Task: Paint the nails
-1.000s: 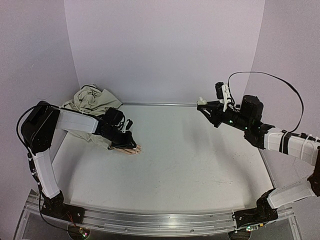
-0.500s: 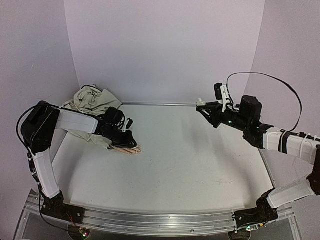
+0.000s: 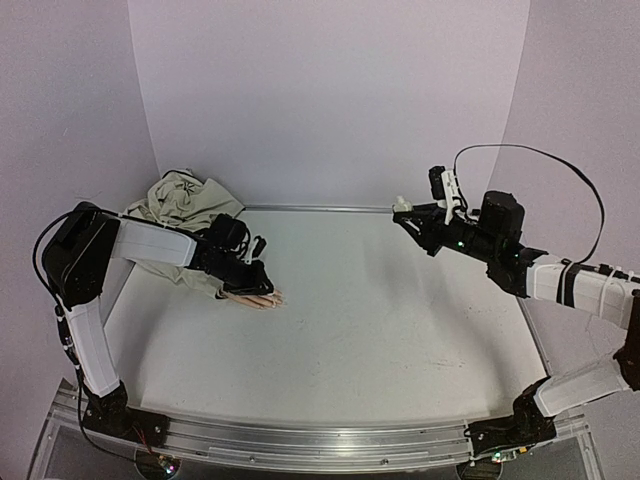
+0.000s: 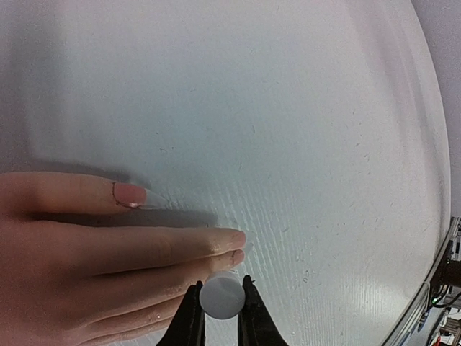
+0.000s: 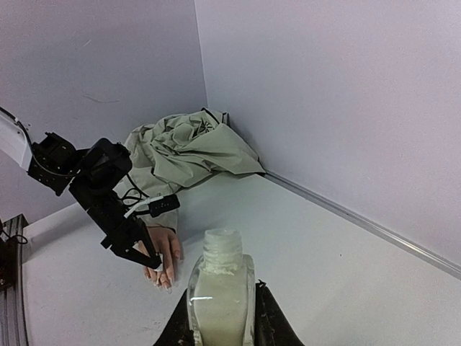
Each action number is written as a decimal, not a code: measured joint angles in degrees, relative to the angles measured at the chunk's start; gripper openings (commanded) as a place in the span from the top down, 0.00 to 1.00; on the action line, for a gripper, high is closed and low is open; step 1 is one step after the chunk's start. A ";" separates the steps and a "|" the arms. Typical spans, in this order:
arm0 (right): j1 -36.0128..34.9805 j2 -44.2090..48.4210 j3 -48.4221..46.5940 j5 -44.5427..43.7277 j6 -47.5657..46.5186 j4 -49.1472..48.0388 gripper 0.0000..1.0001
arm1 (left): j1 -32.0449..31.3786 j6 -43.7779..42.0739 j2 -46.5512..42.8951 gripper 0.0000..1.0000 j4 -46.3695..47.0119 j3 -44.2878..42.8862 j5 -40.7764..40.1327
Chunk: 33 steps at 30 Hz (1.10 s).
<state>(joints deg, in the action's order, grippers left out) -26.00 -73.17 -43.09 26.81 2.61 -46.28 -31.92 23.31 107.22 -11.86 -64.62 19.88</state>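
**Brush Claw Hovers at Mannequin's Fingertips**

The left claw (image 4: 220, 306) is clenched on a small white cylinder (image 4: 220, 295). It is seen end-on and is likely the polish brush's cap; no bristles show. The fingertips of the peach mannequin hand (image 4: 79, 252) lie just beyond its tips. The nails sit close ahead of the claw, with one pink-tinted nail (image 4: 131, 193) farther off to its side. Well apart across the table (image 3: 400, 330), the raised right claw (image 5: 220, 321) grips the open white bottle (image 5: 218, 285). Doing this step well probably means lowering gently, settling on a single nail and stroking outward to its tip without nudging the hand.
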 measured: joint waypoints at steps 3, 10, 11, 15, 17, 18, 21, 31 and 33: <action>0.00 -0.02 0.00 0.13 0.04 0.00 1.00 | 0.00 -0.48 0.00 1.00 0.00 0.07 -0.24; 0.09 -0.02 0.00 0.57 0.17 0.00 1.00 | 0.00 -0.79 0.00 1.00 0.28 0.68 -0.61; 0.09 -0.02 0.00 0.61 0.17 0.00 1.00 | 0.00 -0.81 0.00 1.00 0.28 0.70 -0.61; 0.11 -0.02 0.00 0.66 0.17 0.00 1.00 | 0.00 -0.83 0.00 1.00 0.37 0.70 -0.61; 0.09 -0.02 0.00 0.66 0.17 0.00 1.00 | 0.00 -0.87 0.00 1.00 0.39 0.76 -0.61; 0.11 -0.02 0.00 0.68 0.17 0.00 1.00 | 0.00 -0.92 0.00 1.00 0.50 0.98 -0.61; 0.11 -0.02 0.00 0.79 0.17 0.00 1.00 | -0.02 -1.07 0.00 1.00 0.98 1.40 -0.61; 0.15 -0.02 0.00 0.87 0.22 -0.04 1.00 | -0.72 -2.03 0.00 1.00 1.01 1.40 -0.66; 0.24 -0.02 0.00 0.90 0.28 -0.04 1.00 | -1.03 -2.27 0.00 1.00 1.03 1.40 -0.68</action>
<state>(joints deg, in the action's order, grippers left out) -25.76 -73.19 -43.09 27.70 2.90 -46.33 -32.95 21.04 107.22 -10.83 -63.22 19.20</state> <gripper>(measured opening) 0.215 0.130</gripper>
